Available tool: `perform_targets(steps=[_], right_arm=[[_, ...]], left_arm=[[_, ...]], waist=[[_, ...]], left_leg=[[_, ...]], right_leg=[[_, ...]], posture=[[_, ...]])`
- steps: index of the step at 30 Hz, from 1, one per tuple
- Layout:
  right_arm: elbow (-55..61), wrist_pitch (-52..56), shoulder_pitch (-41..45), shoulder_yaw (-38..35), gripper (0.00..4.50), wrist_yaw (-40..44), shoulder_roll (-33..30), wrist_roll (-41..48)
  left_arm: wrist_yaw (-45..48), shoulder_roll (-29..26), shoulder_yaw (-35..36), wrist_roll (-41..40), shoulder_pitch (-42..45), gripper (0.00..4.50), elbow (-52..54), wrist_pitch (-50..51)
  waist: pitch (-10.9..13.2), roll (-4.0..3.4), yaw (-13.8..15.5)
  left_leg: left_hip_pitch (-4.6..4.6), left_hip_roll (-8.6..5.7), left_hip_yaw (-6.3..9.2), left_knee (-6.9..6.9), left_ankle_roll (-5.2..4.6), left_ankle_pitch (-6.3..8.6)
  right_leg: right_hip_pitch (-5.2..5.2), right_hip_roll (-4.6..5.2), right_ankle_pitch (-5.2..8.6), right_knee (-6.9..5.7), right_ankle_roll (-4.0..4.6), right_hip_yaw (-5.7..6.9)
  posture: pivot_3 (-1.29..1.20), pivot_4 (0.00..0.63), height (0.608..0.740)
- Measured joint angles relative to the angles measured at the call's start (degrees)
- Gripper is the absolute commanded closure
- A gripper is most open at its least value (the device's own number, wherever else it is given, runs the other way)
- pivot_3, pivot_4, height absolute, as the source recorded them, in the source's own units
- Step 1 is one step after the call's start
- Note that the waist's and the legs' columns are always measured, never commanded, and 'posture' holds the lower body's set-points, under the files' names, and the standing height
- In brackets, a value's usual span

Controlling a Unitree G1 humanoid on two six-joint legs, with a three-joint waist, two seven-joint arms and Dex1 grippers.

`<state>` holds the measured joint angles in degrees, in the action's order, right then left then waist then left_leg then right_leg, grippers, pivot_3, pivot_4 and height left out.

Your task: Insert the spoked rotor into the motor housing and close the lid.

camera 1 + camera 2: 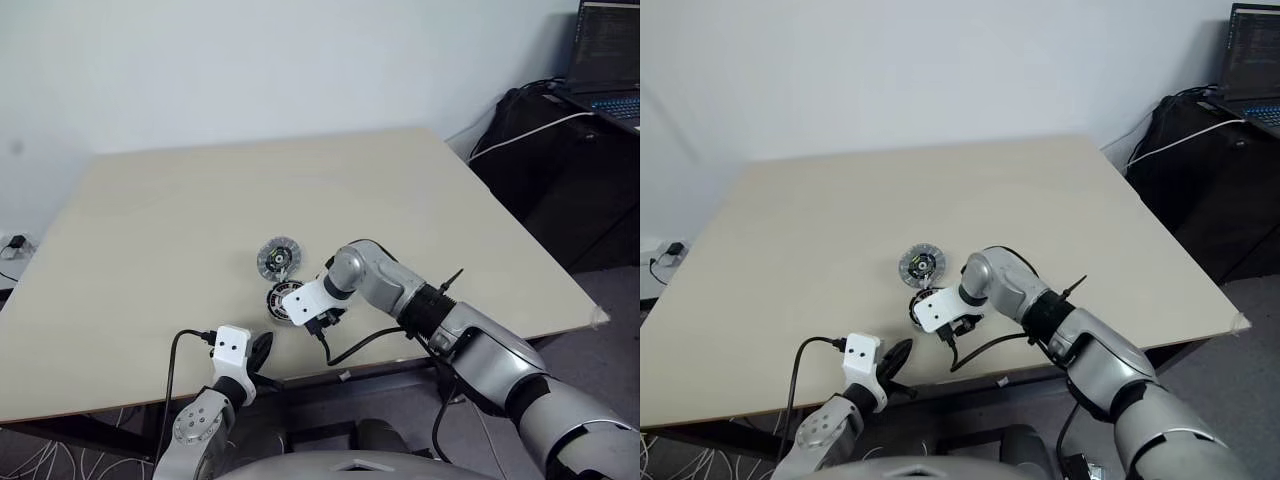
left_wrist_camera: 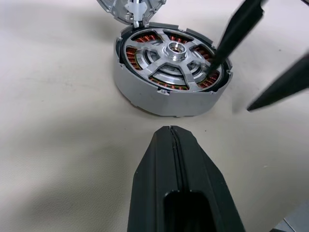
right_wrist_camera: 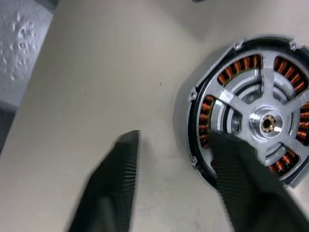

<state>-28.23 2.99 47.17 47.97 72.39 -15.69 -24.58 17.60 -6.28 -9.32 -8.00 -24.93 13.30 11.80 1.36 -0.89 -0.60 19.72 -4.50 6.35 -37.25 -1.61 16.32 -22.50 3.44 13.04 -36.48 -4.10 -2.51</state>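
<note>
Looking at the table [image 1: 150,230], the spoked rotor [image 2: 174,60] is already sitting down inside the motor housing [image 2: 145,99], copper windings showing between the silver spokes. That assembly is near the front edge, a bit left of the table's middle, and the lid [image 1: 278,258] lies flat just beyond it on the far side, joined to it by a hinge-like link.

The right gripper [image 3: 178,183] is pointed steeply down over the housing with its fingers apart. In the right wrist view one finger [image 3: 241,179] overlaps the rotor face and the other hangs outside the housing wall over bare table, so they straddle the rim on that side. They aren't clamped on anything as far as I can see. The left gripper [image 2: 171,145] waits at the near edge, fingers pressed together and empty, aimed at the housing.

My read: the insert step looks done or nearly so, maybe just a seating check or a steadying grip on the housing wall. Next would be the lid. That calls for reaching past the housing to the far side, pinching the lid by its rim, then swinging it closed over the hub without shoving the housing sideways.
</note>
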Motion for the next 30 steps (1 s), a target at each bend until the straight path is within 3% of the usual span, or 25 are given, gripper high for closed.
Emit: perform_targets(steps=[5, 14, 20, 30], right_arm=[[-0.74, -0.22, 0.63, -0.01, 4.44, 0.29, 0.63, -0.73], [-0.66, 0.17, 0.04, -0.69, 4.44, 0.47, 0.61, -0.68], [2.06, 4.52, -4.53, -5.76, 4.44, -0.74, 0.72, 2.69], [25.92, 24.95, -14.86, -14.15, 4.44, 0.96, -7.03, 9.91]], left_arm=[[-0.01, 0.08, 0.0, 0.01, -0.21, 4.5, -0.07, -0.53], [0.02, 0.18, -0.09, 0.02, -0.13, 4.5, -0.97, -1.31], [0.15, 0.21, -0.11, 0.01, -0.04, 4.5, -1.91, -1.93], [0.95, 0.28, -0.14, -1.17, 0.56, 4.5, -2.09, -2.21]], waist=[[-0.01, -0.01, 0.15], [0.0, -0.01, 0.13], [0.02, 0.01, 0.1], [0.11, 0.14, 0.69]], left_leg=[[0.0, -0.03, 0.03, 0.0, 0.01, 0.0], [-0.01, -0.02, 0.06, 0.0, 0.05, -0.04], [0.03, -0.01, 0.07, 0.0, 0.06, -0.04], [0.25, 0.0, 0.11, -0.04, 0.06, -0.03]], right_leg=[[-0.02, 0.02, 0.06, -0.1, 0.08, 0.03], [-0.07, 0.02, 0.1, -0.24, 0.13, 0.05], [-0.12, 0.01, 0.12, -0.26, 0.16, 0.04], [-0.28, 0.05, 0.2, -0.25, 0.04, 0.09]], posture=[[0.0, 0.0, 0.74], [0.0, 0.0, 0.74], [0.0, 0.0, 0.74], [0.0, 0.0, 0.74]])
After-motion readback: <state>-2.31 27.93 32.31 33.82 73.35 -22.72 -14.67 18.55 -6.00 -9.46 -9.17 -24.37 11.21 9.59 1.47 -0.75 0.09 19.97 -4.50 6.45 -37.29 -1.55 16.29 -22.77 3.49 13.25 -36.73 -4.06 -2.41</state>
